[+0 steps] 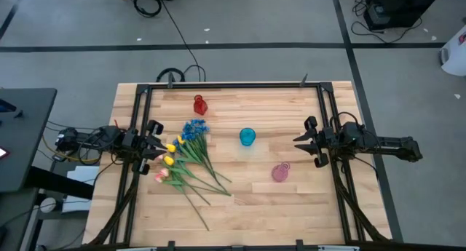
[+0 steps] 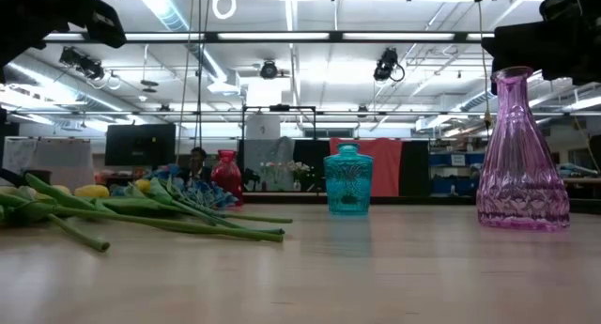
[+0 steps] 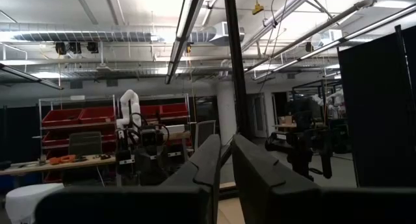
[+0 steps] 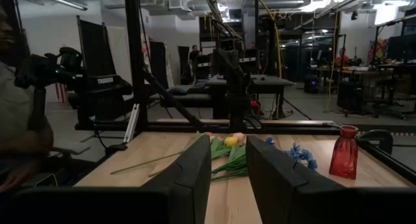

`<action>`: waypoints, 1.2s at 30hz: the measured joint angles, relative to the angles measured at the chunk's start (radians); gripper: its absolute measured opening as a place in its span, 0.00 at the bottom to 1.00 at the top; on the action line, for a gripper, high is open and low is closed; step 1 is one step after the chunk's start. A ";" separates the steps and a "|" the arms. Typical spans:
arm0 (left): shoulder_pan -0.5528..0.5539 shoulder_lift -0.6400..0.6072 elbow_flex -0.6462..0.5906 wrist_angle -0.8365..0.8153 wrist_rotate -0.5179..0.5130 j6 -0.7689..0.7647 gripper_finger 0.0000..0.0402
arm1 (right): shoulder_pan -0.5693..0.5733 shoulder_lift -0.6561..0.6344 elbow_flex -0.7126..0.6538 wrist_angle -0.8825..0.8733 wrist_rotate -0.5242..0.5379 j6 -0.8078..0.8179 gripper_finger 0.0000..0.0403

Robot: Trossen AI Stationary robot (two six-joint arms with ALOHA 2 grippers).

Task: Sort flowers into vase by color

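The flowers [image 1: 186,162] lie in a loose pile on the wooden table's left half. Blue sprays, yellow tulips and pink tulips point toward the left edge, and the green stems [image 2: 178,221] fan toward the near side. Three small vases stand upright: red [image 1: 199,104] at the far left, teal [image 1: 247,137] in the middle and pink [image 1: 280,172] nearer and to the right. My left gripper [image 1: 162,143] hovers at the left edge beside the blossoms, fingers [image 3: 208,165] almost together, holding nothing. My right gripper [image 1: 297,141] hovers at the right edge, slightly open [image 4: 229,160] and empty, facing the flowers [image 4: 227,143].
A black metal frame [image 1: 233,84] runs around the tabletop, with posts beside each arm. Bare wood lies between the vases and along the near edge [image 1: 291,214]. A person [image 4: 16,120] sits beyond the table's left side.
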 joint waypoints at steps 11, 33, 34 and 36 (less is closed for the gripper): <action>0.000 0.000 0.000 0.000 0.000 0.000 0.12 | 0.000 0.000 0.000 0.000 0.000 0.000 0.27; 0.000 0.000 0.000 0.000 0.000 0.000 0.12 | 0.000 0.000 0.000 0.002 0.000 0.000 0.27; 0.000 0.000 0.000 0.000 0.000 0.000 0.12 | 0.000 0.000 0.000 0.010 0.000 0.000 0.27; 0.000 0.000 0.000 0.000 0.000 0.000 0.12 | 0.000 0.000 0.000 0.053 0.000 0.000 0.27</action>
